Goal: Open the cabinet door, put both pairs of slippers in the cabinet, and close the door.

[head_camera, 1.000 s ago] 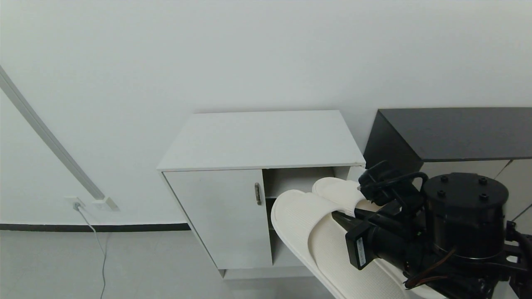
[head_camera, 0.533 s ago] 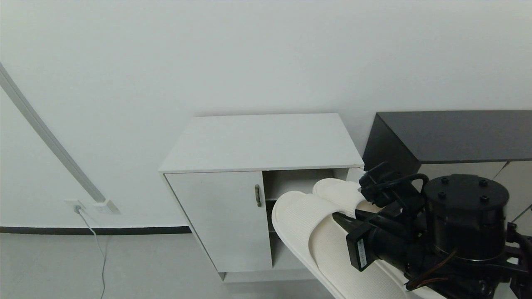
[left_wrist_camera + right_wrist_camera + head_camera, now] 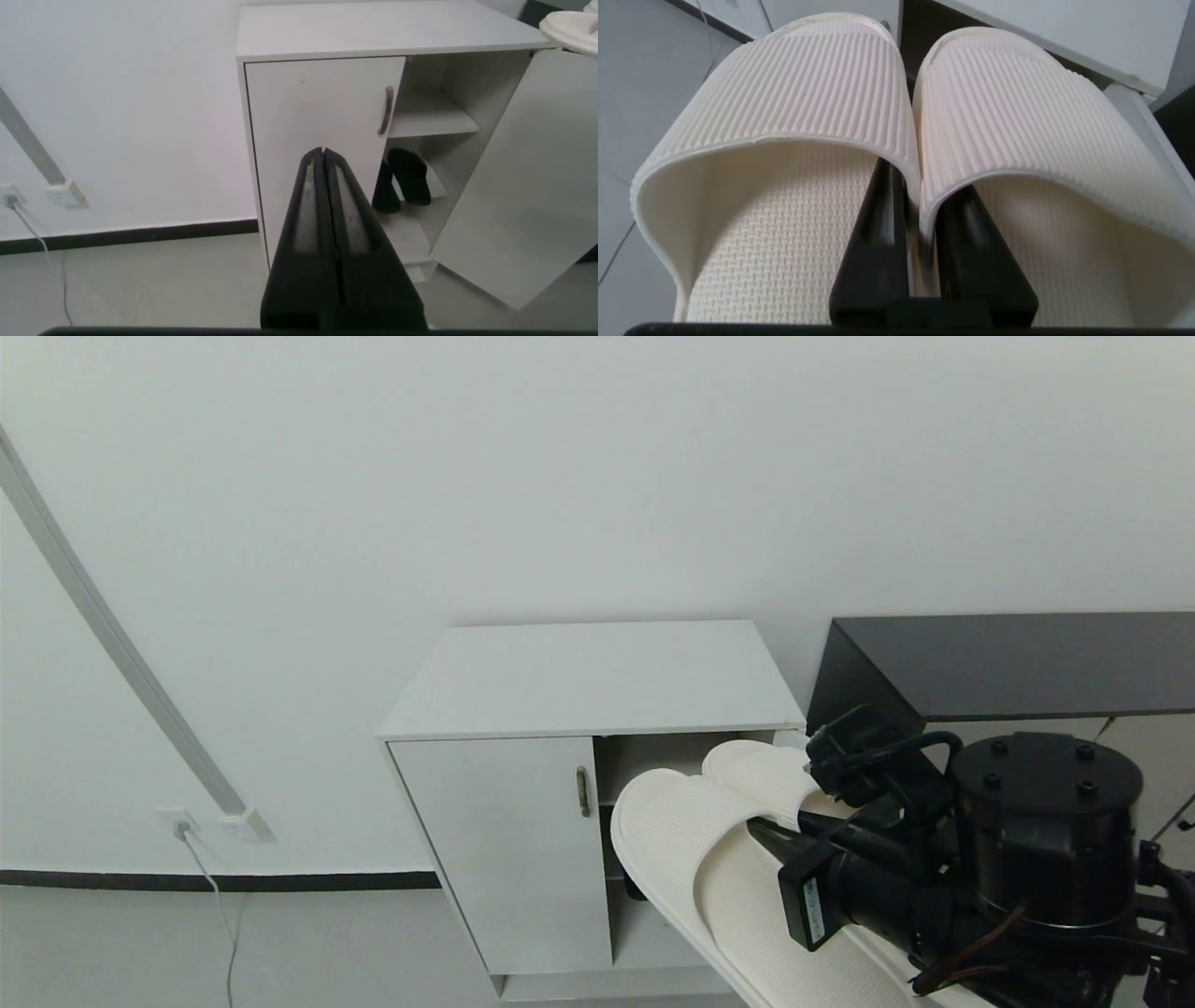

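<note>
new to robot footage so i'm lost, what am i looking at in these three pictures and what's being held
This is a two-armed robot. The wide picture comes from a camera on its head, the other two from cameras on its wrists. Before it stands a white cabinet, right door open, left door closed. A black pair of slippers sits inside it. The right claw grips a cream pair of slippers by their inner sides, near the opening. The left claw is shut and empty.
</note>
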Robot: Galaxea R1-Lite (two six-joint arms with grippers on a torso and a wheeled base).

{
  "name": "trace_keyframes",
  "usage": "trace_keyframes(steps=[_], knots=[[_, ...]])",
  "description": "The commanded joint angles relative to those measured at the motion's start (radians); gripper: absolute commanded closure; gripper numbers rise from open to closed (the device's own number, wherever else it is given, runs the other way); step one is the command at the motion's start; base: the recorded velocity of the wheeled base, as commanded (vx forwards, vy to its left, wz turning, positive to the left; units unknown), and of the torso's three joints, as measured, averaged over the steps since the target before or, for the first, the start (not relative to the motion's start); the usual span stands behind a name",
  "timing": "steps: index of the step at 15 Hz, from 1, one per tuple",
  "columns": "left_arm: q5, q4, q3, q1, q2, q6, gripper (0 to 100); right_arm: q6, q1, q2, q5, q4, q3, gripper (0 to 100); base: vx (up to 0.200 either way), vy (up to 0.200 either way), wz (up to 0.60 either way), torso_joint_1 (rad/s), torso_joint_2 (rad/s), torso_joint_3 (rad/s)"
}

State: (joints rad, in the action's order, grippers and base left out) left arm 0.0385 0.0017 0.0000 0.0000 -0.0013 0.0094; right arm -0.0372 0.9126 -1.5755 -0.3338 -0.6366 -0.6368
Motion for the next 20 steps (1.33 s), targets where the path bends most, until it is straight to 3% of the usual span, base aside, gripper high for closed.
trace_keyframes(steps=[1, 10, 20], knots=[[0.0, 0.0, 0.0, 0.0, 0.001, 0.0, 100, -0.001, 0.003, -0.001, -0.001, -0.002, 0.009, 100, 0.0, 0.0, 0.0, 0.0, 0.0, 0.0], [0.0, 0.0, 0.0, 0.0, 0.001, 0.0, 100, -0.003, 0.0, -0.037, 0.004, -0.011, 0.014, 100, 0.0, 0.0, 0.0, -0.141, 0.33, 0.186], [0.0, 0.0, 0.0, 0.0, 0.001, 0.0, 100, -0.001, 0.0, -0.046, 0.006, -0.032, 0.022, 100, 0.0, 0.0, 0.0, -0.219, 0.53, 0.314]])
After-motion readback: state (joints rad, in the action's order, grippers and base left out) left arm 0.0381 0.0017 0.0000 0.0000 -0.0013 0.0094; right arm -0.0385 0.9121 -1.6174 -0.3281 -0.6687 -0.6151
